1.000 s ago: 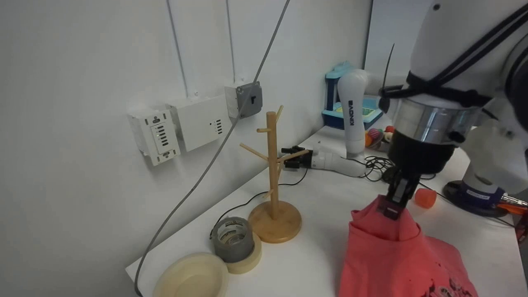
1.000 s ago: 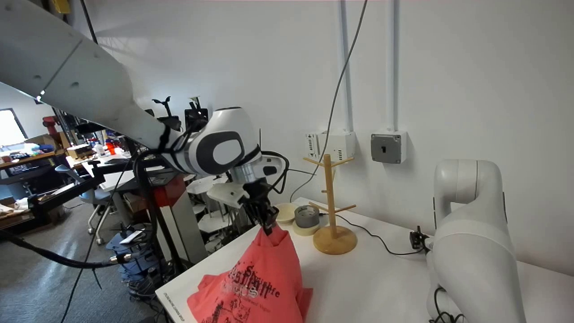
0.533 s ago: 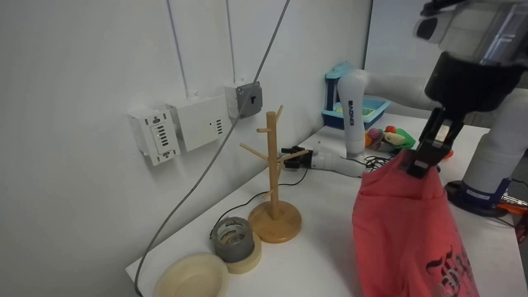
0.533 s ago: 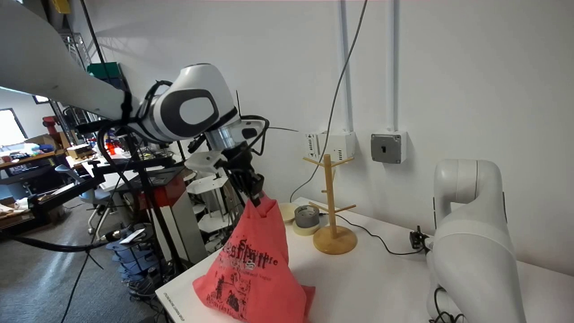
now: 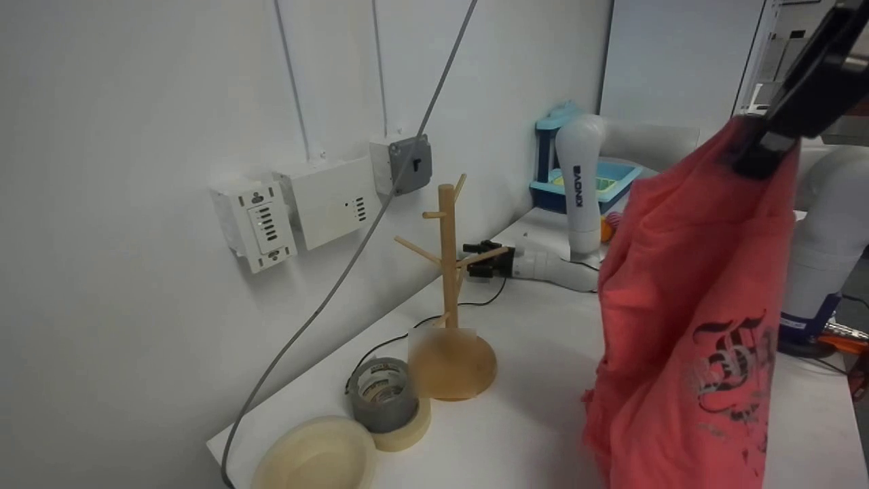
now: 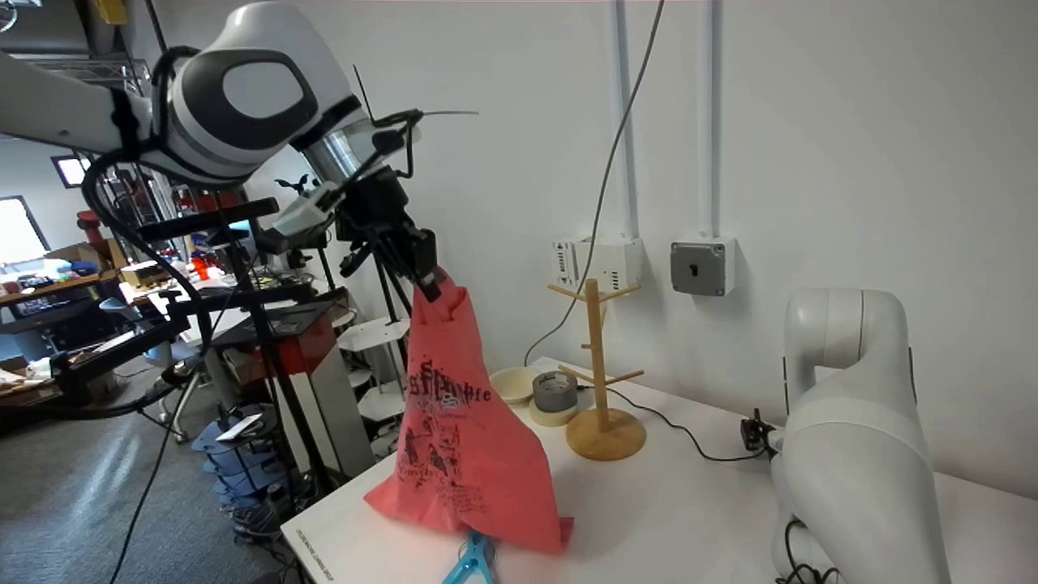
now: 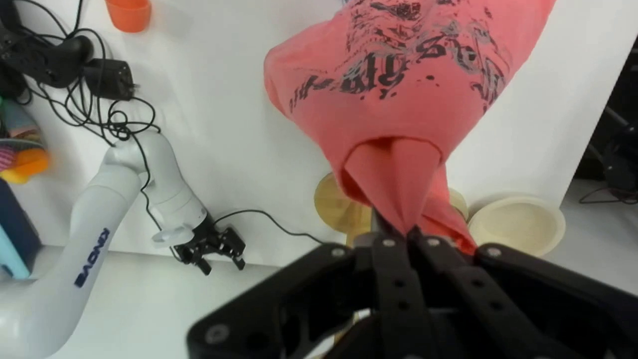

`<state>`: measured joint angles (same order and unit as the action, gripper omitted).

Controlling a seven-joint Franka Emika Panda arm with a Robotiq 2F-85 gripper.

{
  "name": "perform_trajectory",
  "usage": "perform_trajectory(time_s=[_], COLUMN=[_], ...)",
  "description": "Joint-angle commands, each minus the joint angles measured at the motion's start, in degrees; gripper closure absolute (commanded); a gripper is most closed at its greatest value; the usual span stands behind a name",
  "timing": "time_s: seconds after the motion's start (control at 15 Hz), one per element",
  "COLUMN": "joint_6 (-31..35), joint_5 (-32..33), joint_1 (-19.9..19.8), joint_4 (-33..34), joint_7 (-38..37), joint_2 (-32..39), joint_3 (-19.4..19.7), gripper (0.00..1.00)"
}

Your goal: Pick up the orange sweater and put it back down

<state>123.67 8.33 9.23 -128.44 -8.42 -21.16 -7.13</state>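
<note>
The orange sweater, a coral-red garment with a dark printed graphic, hangs bunched from my gripper in both exterior views (image 5: 686,339) (image 6: 462,454). In the wrist view the sweater (image 7: 408,80) fans out from the fingertips over the table. My gripper, seen in both exterior views (image 5: 760,153) (image 6: 430,288) and in the wrist view (image 7: 409,233), is shut on a gathered fold at the sweater's top. The sweater's lower hem is close to the table in an exterior view; I cannot tell whether it touches. The fabric between the pads is hidden.
A wooden mug tree (image 5: 448,272) stands beside grey tape (image 5: 390,415) and a beige bowl (image 5: 319,462). A white Kinova arm (image 6: 851,454) rests on the table. A light-blue object (image 6: 472,561) lies below the sweater's hem. An orange cup (image 7: 128,15) shows in the wrist view.
My gripper has risen well above the table, drawing the sweater up into a long hanging shape. The light-blue object has come into view beneath it. The mug tree, tape and bowl have not moved.
</note>
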Motion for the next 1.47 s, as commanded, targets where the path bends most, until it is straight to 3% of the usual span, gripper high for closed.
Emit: perform_trajectory(time_s=[0.0,0.47,0.67,1.4], joint_6=[1.6,11.7,13.1,5.0], joint_5=[5.8,16.4,19.9,12.0], joint_1=[-3.1,-9.0,-11.3,-6.9], joint_4=[0.0,-0.6,-0.6,-5.4], joint_7=[-5.7,-17.6,-21.3,-16.6], joint_2=[-5.7,-10.0,-11.3,-20.4], joint_3=[-3.8,-8.7,-11.0,-9.9], gripper=[1.0,1.0,1.0,1.0])
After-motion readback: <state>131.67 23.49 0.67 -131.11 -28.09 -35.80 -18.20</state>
